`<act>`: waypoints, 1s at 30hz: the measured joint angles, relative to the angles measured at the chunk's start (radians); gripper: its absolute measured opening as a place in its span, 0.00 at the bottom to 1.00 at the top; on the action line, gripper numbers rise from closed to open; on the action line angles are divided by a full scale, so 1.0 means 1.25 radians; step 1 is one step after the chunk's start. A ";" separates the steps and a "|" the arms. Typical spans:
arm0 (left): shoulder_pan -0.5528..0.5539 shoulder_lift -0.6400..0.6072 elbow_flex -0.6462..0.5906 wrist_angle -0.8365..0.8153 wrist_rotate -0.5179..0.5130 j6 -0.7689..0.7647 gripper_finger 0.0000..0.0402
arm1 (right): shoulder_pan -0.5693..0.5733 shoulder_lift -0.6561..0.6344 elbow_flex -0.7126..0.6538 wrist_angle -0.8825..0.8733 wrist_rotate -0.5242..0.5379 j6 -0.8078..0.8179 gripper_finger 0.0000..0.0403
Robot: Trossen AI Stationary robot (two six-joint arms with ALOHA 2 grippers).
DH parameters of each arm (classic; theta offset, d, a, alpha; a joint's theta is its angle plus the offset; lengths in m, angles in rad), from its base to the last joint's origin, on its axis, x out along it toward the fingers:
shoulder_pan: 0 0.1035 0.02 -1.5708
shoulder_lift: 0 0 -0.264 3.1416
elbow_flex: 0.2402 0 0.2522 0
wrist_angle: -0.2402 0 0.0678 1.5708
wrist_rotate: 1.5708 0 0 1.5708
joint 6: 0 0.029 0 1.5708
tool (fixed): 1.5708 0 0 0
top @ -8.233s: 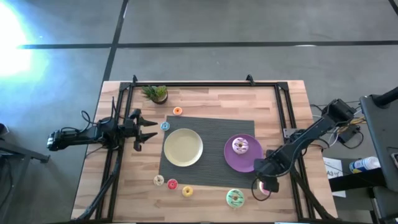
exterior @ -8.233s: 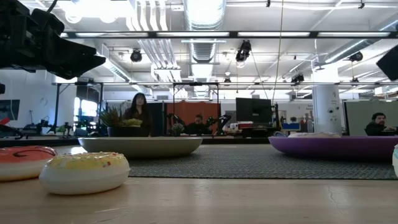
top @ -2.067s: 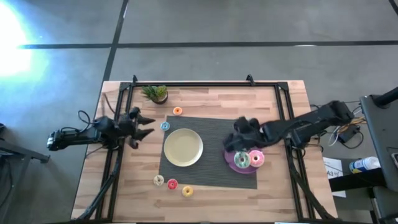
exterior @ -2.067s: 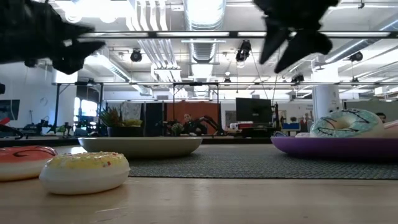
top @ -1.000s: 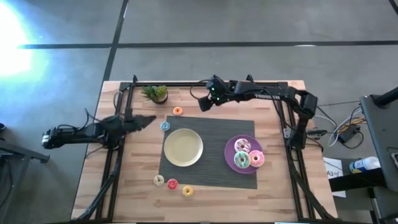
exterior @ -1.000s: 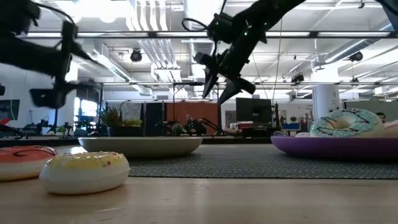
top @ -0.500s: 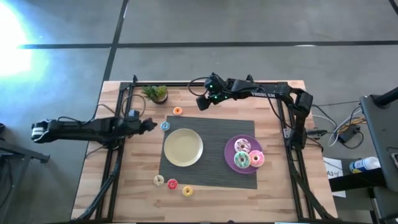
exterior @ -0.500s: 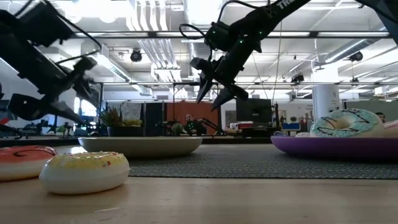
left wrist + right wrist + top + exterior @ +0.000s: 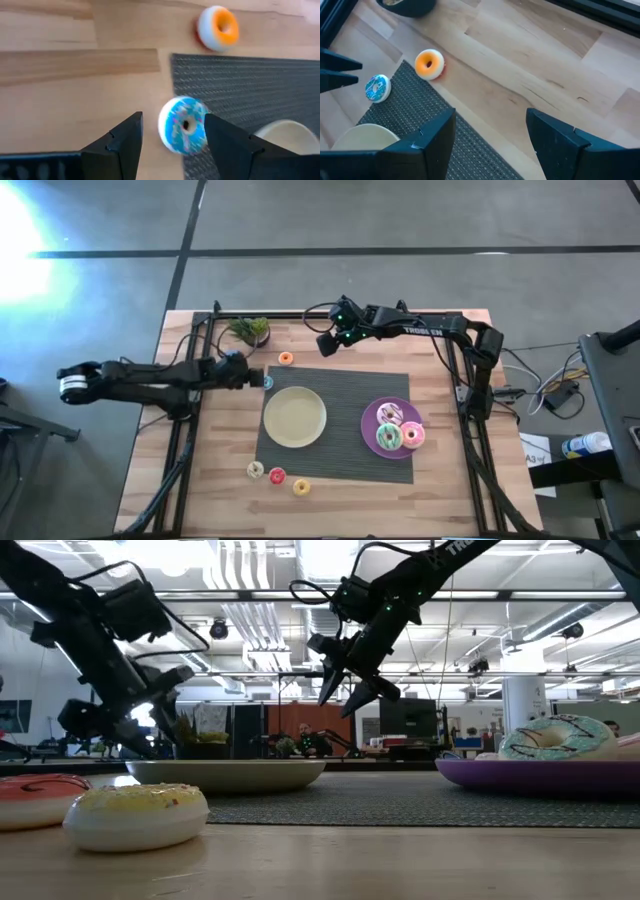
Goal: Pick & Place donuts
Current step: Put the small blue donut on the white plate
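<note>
The blue mini donut [image 9: 182, 124] lies flat at the mat's far left corner [image 9: 266, 382]. My left gripper [image 9: 172, 136] is open and low, one finger on either side of that donut without touching it [image 9: 256, 378]. The orange mini donut [image 9: 429, 64] lies on the wood beyond it [image 9: 285, 359]. My right gripper [image 9: 492, 135] is open and hangs in the air over the mat's far edge [image 9: 328, 345]. White-sprinkled [image 9: 388, 414], green [image 9: 389, 437] and pink [image 9: 412, 434] donuts lie on the purple plate [image 9: 371, 420]. Cream [image 9: 255, 470], red [image 9: 277, 476] and yellow [image 9: 301, 487] minis lie on the near wood.
An empty yellow plate [image 9: 295, 417] sits on the dark mat [image 9: 340, 385], just near of the blue donut. A small potted plant [image 9: 250, 330] stands at the far left. Black frame rails [image 9: 195, 370] run along both table sides. People sit in the room behind.
My left gripper has reached toward the table's right and come down, until its fingers flank the blue donut. My right gripper has moved far left and up over the mat's far edge. The green and pink donuts have moved onto the purple plate.
</note>
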 joint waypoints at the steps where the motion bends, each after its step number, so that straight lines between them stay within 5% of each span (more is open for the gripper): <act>1: 0.010 0.010 0.001 0.000 0.009 0.009 0.46 | 0.000 0.000 0.000 -0.001 -0.001 0.000 0.58; 7: 0.035 0.048 0.001 0.046 0.100 0.073 0.46 | 0.002 0.000 0.000 -0.004 -0.013 0.000 0.58; 16: 0.036 0.131 0.004 0.061 0.099 0.111 0.44 | 0.002 0.000 -0.001 -0.006 -0.015 0.000 0.58; 30: 0.035 0.165 0.001 0.153 0.105 0.168 0.05 | 0.002 -0.006 -0.001 -0.009 -0.030 -0.001 0.58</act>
